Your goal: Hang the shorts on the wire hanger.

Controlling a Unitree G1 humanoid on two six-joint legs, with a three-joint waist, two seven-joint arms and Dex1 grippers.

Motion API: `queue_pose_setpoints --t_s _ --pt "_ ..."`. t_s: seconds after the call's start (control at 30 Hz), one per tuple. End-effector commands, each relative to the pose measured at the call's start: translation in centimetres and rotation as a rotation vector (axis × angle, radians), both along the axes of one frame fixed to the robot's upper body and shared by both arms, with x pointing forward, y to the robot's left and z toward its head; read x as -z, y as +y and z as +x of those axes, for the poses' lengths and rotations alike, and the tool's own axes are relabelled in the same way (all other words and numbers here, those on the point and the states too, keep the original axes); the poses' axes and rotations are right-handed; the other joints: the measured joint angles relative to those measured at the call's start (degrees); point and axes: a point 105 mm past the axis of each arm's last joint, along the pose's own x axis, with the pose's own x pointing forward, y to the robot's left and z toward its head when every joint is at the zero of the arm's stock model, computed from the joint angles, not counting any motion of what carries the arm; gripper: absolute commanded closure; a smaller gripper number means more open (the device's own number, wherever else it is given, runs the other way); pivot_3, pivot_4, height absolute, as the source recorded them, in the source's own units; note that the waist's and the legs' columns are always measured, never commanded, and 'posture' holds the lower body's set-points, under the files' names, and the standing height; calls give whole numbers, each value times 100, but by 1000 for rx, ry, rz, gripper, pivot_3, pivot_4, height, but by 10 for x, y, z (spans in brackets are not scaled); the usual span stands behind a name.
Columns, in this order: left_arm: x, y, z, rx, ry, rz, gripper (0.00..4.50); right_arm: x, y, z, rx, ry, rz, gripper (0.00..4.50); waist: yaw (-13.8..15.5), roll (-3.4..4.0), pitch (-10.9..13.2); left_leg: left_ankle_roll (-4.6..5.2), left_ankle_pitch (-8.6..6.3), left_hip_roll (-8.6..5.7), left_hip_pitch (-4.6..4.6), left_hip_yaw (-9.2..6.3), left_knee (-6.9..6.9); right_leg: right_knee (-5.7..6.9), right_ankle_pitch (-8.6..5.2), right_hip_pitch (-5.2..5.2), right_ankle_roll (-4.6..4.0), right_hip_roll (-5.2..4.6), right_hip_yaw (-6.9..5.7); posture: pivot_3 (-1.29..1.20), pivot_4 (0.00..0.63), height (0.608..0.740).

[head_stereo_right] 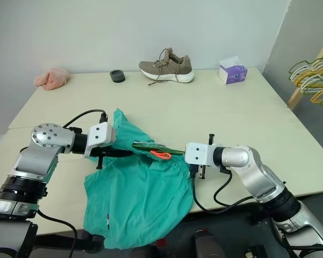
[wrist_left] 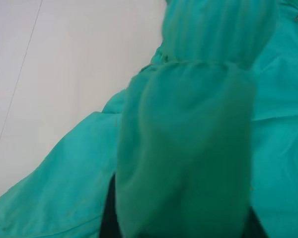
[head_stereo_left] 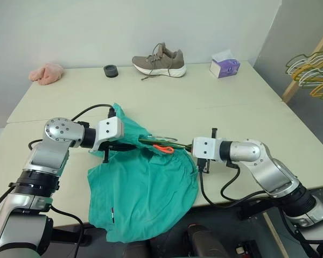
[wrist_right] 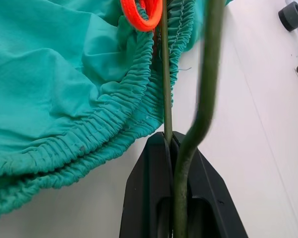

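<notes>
Nearest, the shorts drape over the front edge of the table, their hem hanging below it, with the orange loop tag at the bunched waistband. Just behind that edge, the left gripper is pinched on the waistband fabric, while the right gripper, fingers clamped together on the wire hanger, holds it across the waistband. Toward the table's far edge sit a shoe, tissue box, black ring and pink cloth.
</notes>
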Motion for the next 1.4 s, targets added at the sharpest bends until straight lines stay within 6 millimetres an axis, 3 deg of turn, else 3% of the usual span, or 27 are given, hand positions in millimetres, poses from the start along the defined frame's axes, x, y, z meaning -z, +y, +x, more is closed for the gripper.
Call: queue_pose_setpoints --t_s 0.03,0.23,0.33,0.5,0.63,0.7,0.8,0.87,1.0,1.4 --pt "0 -8 -1 23 -5 -8 4494 -30 16 -7 -97 -129 46 4500 -1 -1 0 0 0 -1 0 1 0 1 0 -1 0 0 1 -191 80 740" --pt "2 -7 -2 18 6 -8 4494 -25 17 -17 -172 -113 12 4500 -4 0 0 0 0 0 0 1 0 2 0 -1 0 0 1 -193 79 740" --pt "5 -5 -3 14 16 1 4500 -25 4 -16 -178 -138 -15 3750 -7 0 0 0 0 0 0 0 1 2 0 0 0 0 -1 -193 78 740" --pt "6 -4 -4 4 18 5 4500 -24 -36 -9 -144 -135 -106 1969 7 -1 0 0 0 -2 -1 0 3 1 0 0 0 -1 0 -194 79 740" --pt "8 -2 -3 -15 19 -2 4500 -13 -86 -20 -34 54 -147 590 38 -1 -1 0 0 -4 0 1 5 0 0 4 0 -5 -1 -197 87 740" --pt "8 -2 -2 -25 16 -7 4500 -10 -97 -27 25 139 -104 7 34 -1 -1 0 0 -4 1 2 4 -1 0 4 0 -5 0 -199 89 740" --pt "7 -2 -2 -37 17 -25 4500 -7 -92 -43 101 274 67 7 -5 -2 -1 0 0 2 7 2 4 8 0 5 0 -1 3 -206 94 740" --pt "7 -3 -1 -42 18 -35 4500 1 -76 -57 159 382 235 7 -23 -4 -2 0 0 7 12 0 2 15 -2 4 0 9 5 -211 97 740" --pt "6 -5 -1 -42 17 -40 4500 15 -52 -71 245 497 408 7 -20 -2 -2 -1 0 12 14 -9 0 29 -7 1 -2 14 2 -212 99 740" --pt "2 -6 0 -44 5 -48 4500 53 -13 -73 396 653 537 7 16 -3 -2 0 0 4 12 -4 3 26 -19 3 19 8 3 -189 100 740"
